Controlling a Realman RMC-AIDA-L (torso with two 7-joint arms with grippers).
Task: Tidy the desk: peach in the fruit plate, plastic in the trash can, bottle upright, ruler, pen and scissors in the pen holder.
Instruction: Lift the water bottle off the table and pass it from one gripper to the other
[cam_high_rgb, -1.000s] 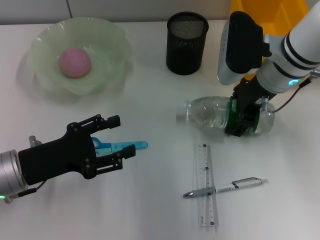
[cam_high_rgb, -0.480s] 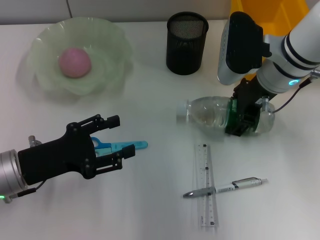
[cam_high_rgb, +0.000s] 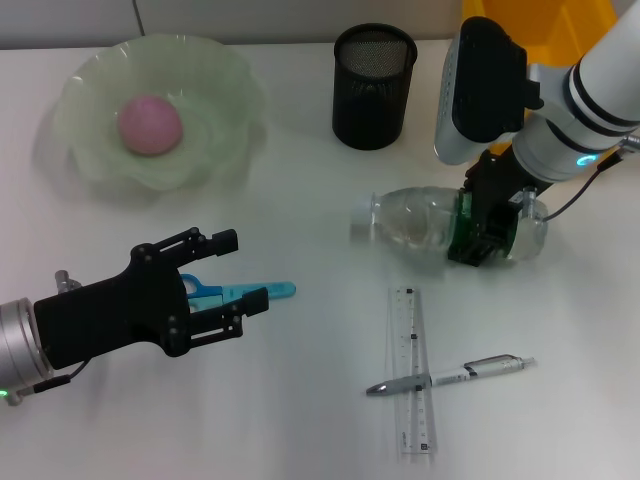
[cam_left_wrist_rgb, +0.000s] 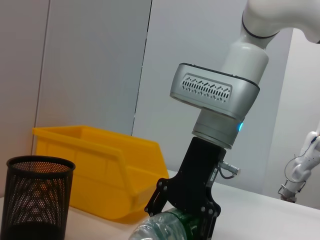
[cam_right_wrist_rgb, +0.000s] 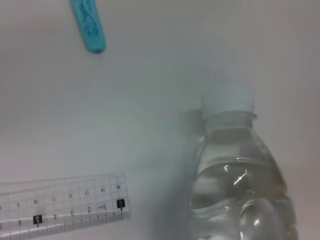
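Observation:
The clear bottle (cam_high_rgb: 420, 222) lies on its side right of centre, and my right gripper (cam_high_rgb: 482, 232) is shut on its green-labelled base end. The left wrist view shows that grip (cam_left_wrist_rgb: 186, 219); the right wrist view shows the bottle's white cap end (cam_right_wrist_rgb: 235, 165). Open above the table at the front left, my left gripper (cam_high_rgb: 243, 270) hovers over the blue scissors (cam_high_rgb: 250, 291). A pink peach (cam_high_rgb: 150, 125) rests in the green fruit plate (cam_high_rgb: 225, 90). The ruler (cam_high_rgb: 412, 400) and pen (cam_high_rgb: 480, 368) lie crossed at the front. The black mesh pen holder (cam_high_rgb: 373, 85) stands at the back. Plastic is in view.
A yellow bin (cam_high_rgb: 545, 25) stands at the back right behind my right arm, also visible in the left wrist view (cam_left_wrist_rgb: 100, 170). In the right wrist view, the scissors' tip (cam_right_wrist_rgb: 90, 25) and the ruler's end (cam_right_wrist_rgb: 65, 205) lie near the bottle.
My right gripper has shifted slightly away from me with the bottle in it. The left arm has not moved.

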